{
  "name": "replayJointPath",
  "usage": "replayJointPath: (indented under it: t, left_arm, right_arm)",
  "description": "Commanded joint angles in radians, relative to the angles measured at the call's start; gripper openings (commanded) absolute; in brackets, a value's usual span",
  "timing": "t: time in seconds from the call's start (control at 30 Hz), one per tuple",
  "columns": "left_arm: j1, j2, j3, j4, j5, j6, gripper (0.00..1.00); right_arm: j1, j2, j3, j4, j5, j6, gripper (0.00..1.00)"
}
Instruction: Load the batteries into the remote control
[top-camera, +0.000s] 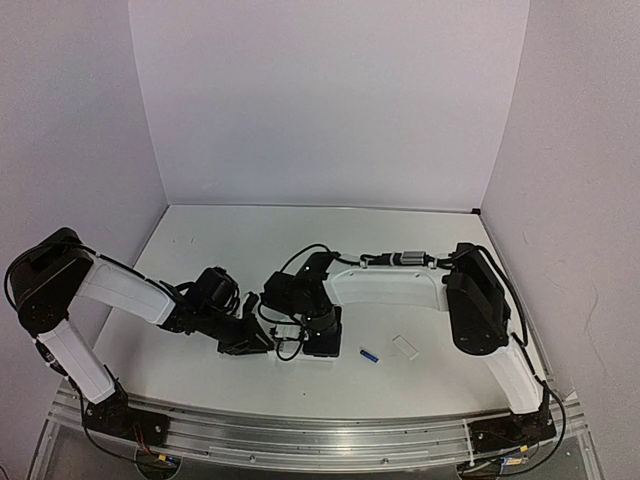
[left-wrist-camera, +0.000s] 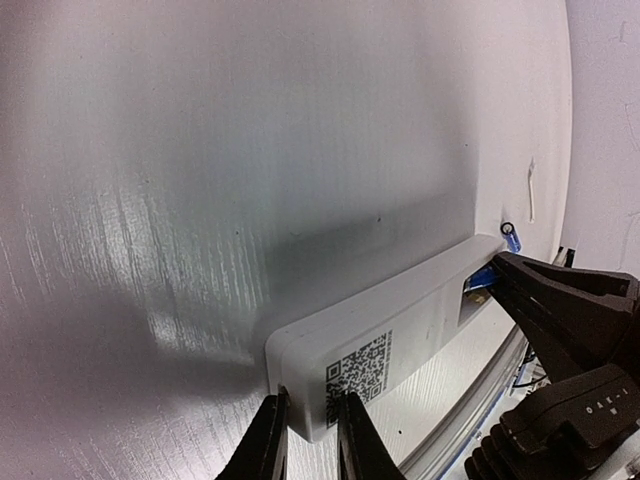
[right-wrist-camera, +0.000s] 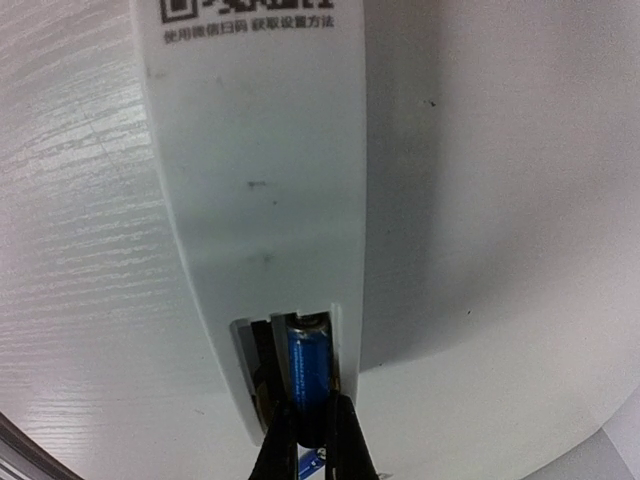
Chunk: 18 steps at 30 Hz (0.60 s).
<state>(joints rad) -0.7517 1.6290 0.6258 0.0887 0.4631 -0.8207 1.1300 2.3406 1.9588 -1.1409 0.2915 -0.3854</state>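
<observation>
Just out past the right gripper, on the side away from the other arm, a loose battery lies on the white table. A small flat white cover lies a little farther out the same way. Both are apart from the remote. From above, the two wrists crowd together over the remote and hide it from the top camera.

The remote lies flat with its back up and a QR label showing. Its long axis runs from one gripper straight to the other. The left gripper pinches the label end, one finger on each side.

At the far end from it, the battery bay is open and faces up. The right gripper's fingers are pressed together on the near end of the held battery. This one sits in the bay slot on the right as the wrist camera sees it. It lies parallel with the remote, its silver far end pointing toward the label and the left gripper. I cannot tell whether it is fully seated.
</observation>
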Motion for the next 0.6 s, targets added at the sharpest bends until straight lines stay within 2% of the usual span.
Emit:
replayJointPath:
  t: [0.0, 0.3, 0.57]
  left_arm:
    - [-0.016, 0.036, 0.002, 0.035, 0.009, -0.009, 0.16]
    - [-0.018, 0.037, 0.006, 0.028, 0.005, -0.011, 0.16]
    - [-0.018, 0.037, 0.013, -0.004, -0.016, -0.007, 0.16]
  right_arm:
    - [0.001, 0.047, 0.038, 0.016, -0.015, 0.045, 0.0]
    - [0.001, 0.052, 0.034, 0.016, -0.02, 0.053, 0.0]
    - [0.001, 0.031, 0.01, 0.016, -0.008, 0.048, 0.07]
